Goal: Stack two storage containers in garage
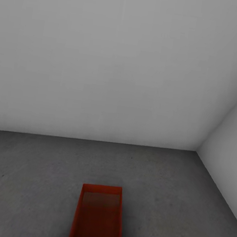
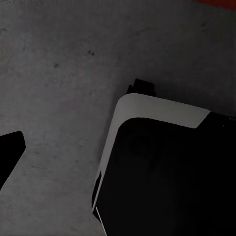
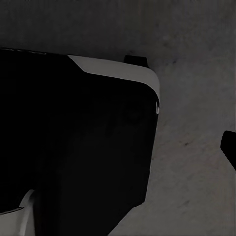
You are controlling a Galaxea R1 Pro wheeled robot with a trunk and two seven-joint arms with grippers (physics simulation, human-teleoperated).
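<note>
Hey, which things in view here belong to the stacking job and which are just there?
Job:
- orange-red bin, standing open side up
- concrete floor it stands on

Just there:
- grey walls
- robot's black and white base

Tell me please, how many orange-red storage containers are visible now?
1. The storage container sits on the grey concrete floor, open side up, near the bottom centre of the head view. The second one may be outside the camera's view.
</note>
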